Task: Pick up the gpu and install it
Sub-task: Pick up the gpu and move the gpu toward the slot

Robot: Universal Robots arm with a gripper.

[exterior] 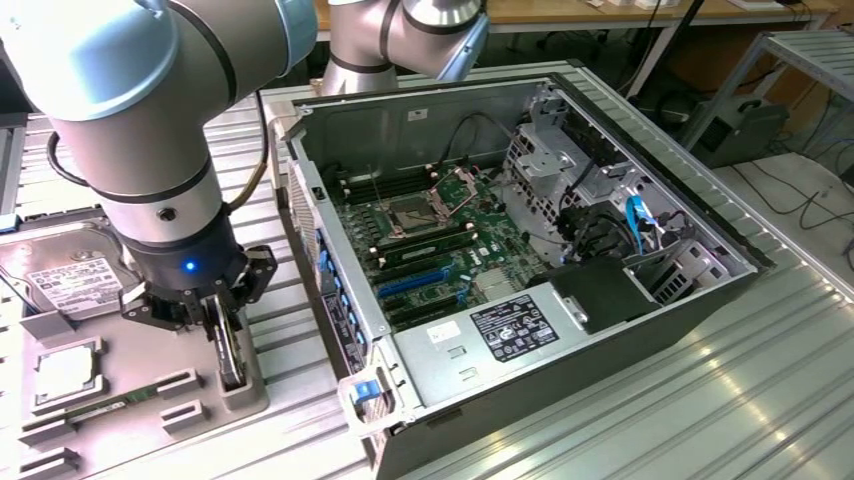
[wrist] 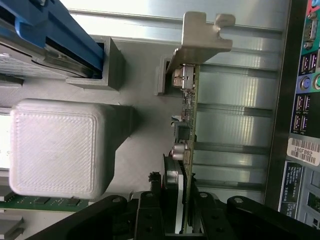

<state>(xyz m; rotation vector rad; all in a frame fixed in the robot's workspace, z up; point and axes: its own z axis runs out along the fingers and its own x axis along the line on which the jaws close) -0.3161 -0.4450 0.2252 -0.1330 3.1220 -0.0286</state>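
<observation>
**Fingers pinched on a thin card: tilt and snag risk**

Fingers (wrist: 149, 207), black and narrow, are closed against both faces of the gpu (wrist: 188, 117), a thin dark expansion card with a folded silver metal bracket (wrist: 200, 42) at its far end. It stands on edge in a slot of the grey printed plastic holder (wrist: 145, 100), on the ribbed metal tabletop (exterior: 694, 400) beside the open dark computer case (exterior: 694, 192). My worry is the narrow hold. The card could pivot or catch the slot wall on lifting, and a tilted card would miss the blue motherboard slots (exterior: 407, 287).
</observation>
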